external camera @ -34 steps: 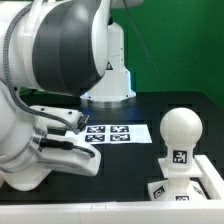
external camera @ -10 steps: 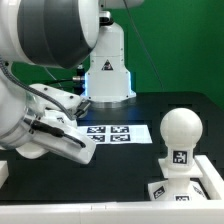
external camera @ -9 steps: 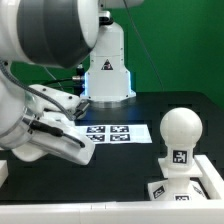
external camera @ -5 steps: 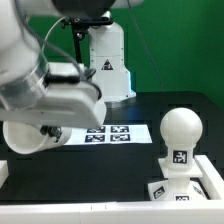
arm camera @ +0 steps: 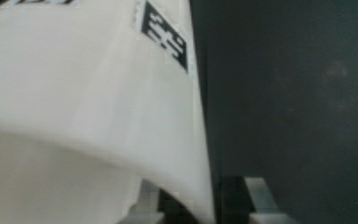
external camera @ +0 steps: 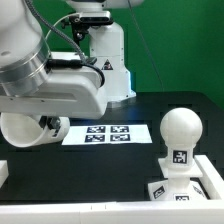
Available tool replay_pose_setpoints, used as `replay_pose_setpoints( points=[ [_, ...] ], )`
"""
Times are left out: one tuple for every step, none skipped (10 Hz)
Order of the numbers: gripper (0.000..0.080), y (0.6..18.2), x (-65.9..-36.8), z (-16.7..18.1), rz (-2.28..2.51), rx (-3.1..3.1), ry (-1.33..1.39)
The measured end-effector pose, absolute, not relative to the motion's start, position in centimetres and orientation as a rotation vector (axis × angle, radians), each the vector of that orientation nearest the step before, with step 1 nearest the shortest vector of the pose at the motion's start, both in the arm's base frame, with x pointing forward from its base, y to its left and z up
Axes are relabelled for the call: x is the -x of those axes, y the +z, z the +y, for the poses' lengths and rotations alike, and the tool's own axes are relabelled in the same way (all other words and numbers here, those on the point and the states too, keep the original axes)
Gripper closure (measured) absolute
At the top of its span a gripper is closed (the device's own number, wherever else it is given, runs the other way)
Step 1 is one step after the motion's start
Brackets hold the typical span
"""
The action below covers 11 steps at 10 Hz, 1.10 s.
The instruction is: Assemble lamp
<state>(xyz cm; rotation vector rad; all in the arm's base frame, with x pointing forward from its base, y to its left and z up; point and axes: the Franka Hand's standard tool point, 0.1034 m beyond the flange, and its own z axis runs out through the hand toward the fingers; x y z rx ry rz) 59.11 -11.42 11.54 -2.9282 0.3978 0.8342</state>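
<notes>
Gripping the white tapered cup-like plastic shade [external camera: 20, 130], the hand [arm camera: 197, 186] is fully closed, the shade's thin wall pinched between its two fingers. A black-and-white square tag [arm camera: 167, 35] shows on the shade's side. The shade hangs low to the exterior view's left of the thin flat white marker board [external camera: 105, 134]; whether it clears the black desk [external camera: 150, 108] I cannot tell. Well apart, to the exterior view's right of that board, the white round-headed bulb [external camera: 181, 128] stands upright in the white blocky base [external camera: 190, 185].
</notes>
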Motion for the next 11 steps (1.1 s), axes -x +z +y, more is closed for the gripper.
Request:
replay_pose_setpoints(
  points=[
    [0.076,11.9,-60.6,-11.1,0.331,2.997,0.635],
    [0.076,13.1,-60.3,-10.8,0.308,3.011,0.544],
    [0.076,14.4,-61.2,-10.5,0.274,3.063,0.331],
    [0.076,15.5,-60.8,-9.5,0.236,3.101,0.131],
    [0.076,15.8,-59.5,-8.8,0.269,3.098,0.073],
    [0.076,15.6,-59.7,-9.1,0.291,3.107,0.0],
    [0.076,15.5,-60.3,-9.4,0.289,3.119,-0.091],
    [0.076,15.5,-60.8,-9.6,0.291,3.132,-0.232],
    [0.076,15.3,-60.7,-9.8,0.294,3.139,-0.328],
    [0.076,15.3,-60.8,-9.8,0.29,3.143,-0.418],
    [0.076,15.3,-60.5,-9.2,0.269,3.142,-0.617]
  ],
)
